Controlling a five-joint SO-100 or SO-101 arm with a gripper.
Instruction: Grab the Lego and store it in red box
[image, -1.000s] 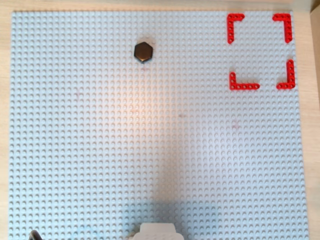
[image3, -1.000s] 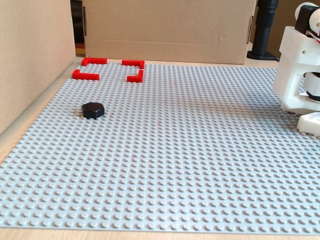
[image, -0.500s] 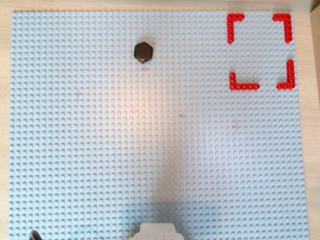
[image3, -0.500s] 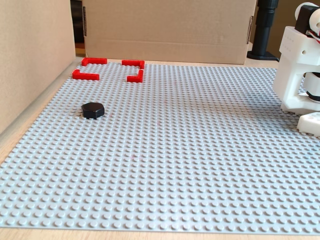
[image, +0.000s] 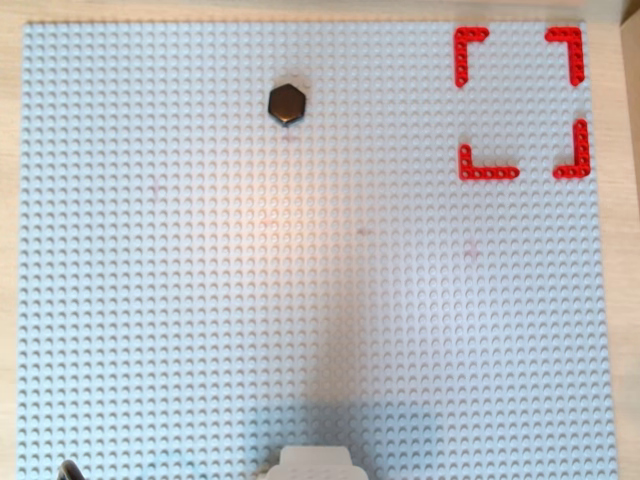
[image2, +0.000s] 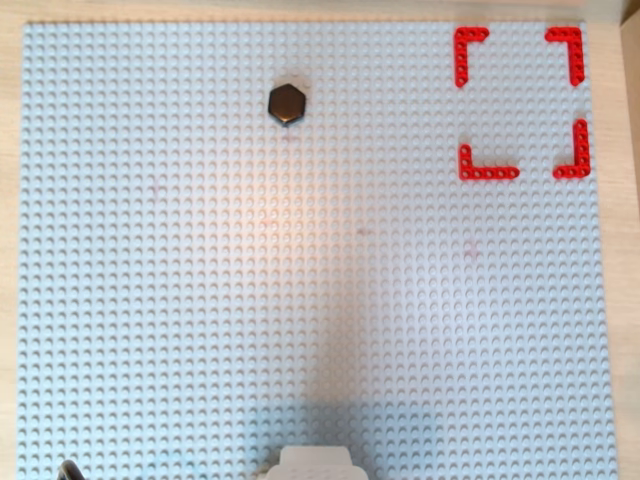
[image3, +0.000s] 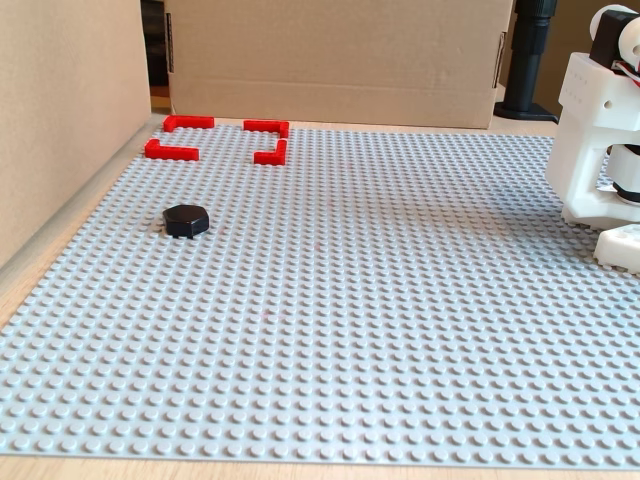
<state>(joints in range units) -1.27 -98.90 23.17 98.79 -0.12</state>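
Observation:
The Lego, a small black hexagonal piece (image: 287, 104) (image2: 287, 104), lies on the grey baseplate (image: 300, 300) in the upper middle of both overhead views. In the fixed view it (image3: 186, 220) lies at the left. The red box, four red L-shaped corner pieces (image: 488, 173) (image2: 488, 173), stands empty in the top right corner of both overhead views and at the far left in the fixed view (image3: 172, 152). Only the arm's white base shows, at the bottom edge of both overhead views (image: 315, 463) and at the right of the fixed view (image3: 600, 150). The gripper itself is out of view.
Cardboard walls stand along the left side (image3: 60, 120) and the back (image3: 340, 60) of the plate in the fixed view. A black post (image3: 530, 60) stands behind the arm base. A small dark object (image: 68, 470) shows at the bottom left edge.

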